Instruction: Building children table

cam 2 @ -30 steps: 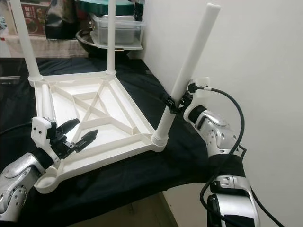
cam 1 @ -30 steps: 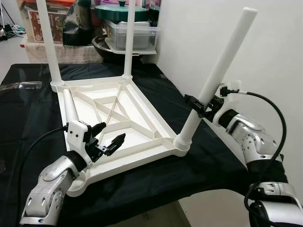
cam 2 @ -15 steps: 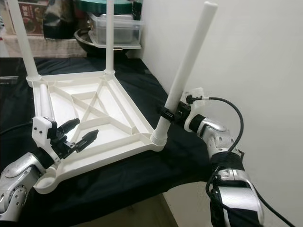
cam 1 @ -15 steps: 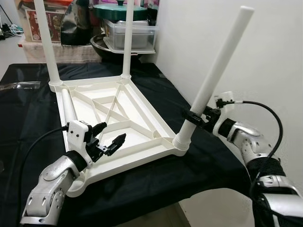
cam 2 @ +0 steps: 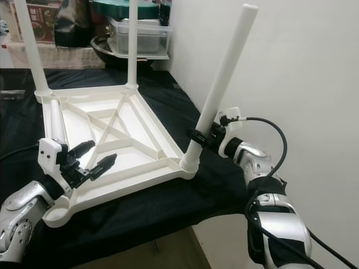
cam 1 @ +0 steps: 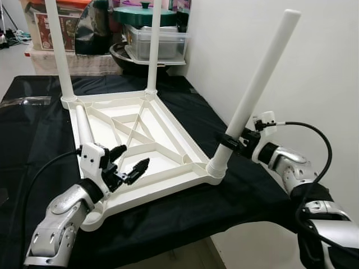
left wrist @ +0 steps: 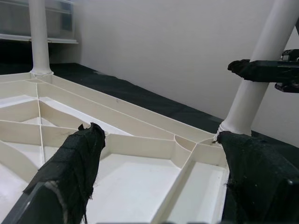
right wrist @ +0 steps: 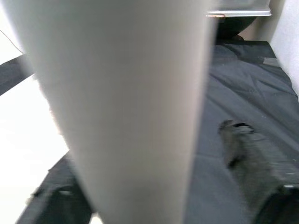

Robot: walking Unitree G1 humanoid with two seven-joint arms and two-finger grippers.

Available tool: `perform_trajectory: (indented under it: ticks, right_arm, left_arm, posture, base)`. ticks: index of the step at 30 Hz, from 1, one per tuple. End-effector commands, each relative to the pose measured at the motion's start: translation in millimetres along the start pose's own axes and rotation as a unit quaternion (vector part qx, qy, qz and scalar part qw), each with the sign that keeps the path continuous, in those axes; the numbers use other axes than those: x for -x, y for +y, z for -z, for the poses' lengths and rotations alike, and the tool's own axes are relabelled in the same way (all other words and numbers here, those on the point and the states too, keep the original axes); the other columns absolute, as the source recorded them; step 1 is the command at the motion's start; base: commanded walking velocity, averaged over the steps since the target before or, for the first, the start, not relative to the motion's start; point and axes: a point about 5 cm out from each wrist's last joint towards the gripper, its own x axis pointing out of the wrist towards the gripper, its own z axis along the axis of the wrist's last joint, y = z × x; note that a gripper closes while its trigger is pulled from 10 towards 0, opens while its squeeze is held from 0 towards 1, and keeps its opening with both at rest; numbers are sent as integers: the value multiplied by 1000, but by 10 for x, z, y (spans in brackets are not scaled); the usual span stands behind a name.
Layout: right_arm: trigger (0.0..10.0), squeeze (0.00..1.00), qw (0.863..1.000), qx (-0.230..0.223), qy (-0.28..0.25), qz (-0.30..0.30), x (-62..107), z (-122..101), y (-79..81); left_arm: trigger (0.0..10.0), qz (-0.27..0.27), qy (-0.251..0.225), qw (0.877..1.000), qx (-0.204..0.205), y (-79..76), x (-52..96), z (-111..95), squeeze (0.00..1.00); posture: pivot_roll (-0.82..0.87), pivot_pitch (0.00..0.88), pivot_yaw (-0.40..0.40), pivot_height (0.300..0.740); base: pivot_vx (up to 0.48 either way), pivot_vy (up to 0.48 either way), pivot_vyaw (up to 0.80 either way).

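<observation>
Since the earlier frame the right tool (cam 1: 234, 140) is being slid lower down the tilted table leg (cam 1: 255, 92), open loosely around it near its socket. The upturned white tabletop (cam 1: 140, 145) is lying on the black-draped worktop (cam 1: 33, 123). The left tool (cam 1: 130, 163) is being held released over the tabletop. The plastic is judged light, stiff and slippery, best gripped low.

Right end effector (cam 1: 231, 141) around table leg (cam 1: 256, 89) (tilted)

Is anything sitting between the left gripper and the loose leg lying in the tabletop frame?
Nothing visible does. The left gripper hovers open over the upturned tabletop; the loose leg lies along the frame's edge, just beyond the gripper's white wrist housing.
</observation>
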Motion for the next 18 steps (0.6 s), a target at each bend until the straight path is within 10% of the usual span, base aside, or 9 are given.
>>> perform_trajectory:
  ticks: [1,3,13,16,18]
  right_arm:
    - [4000,0,1000,-3,4,20,51,34,-61]
    - [0,0,1000,-6,0,27,55,51,-68]
    - [0,0,993,-36,-21,109,27,93,-118]
    - [0,0,979,-58,-17,196,-10,144,-141]
    - [0,0,946,-93,11,311,-4,235,-184]
  left_arm:
    - [10000,8,7,1000,-1,-14,-15,21,0]
    - [10000,8,7,1000,-1,-12,-9,22,0]
    - [10000,7,8,1000,-1,-14,3,25,0]
    - [10000,7,8,1000,-1,-13,9,27,0]
    - [10000,6,8,1000,-1,-10,17,28,0]
  posture:
    - [99,0,-157,740]
    - [105,0,-154,740]
    - [109,0,-157,740]
    - [109,0,-157,740]
    - [109,0,-158,740]
  base:
    - [0,0,0]
    - [0,0,0]
    - [0,0,0]
    - [0,0,0]
    - [0,0,0]
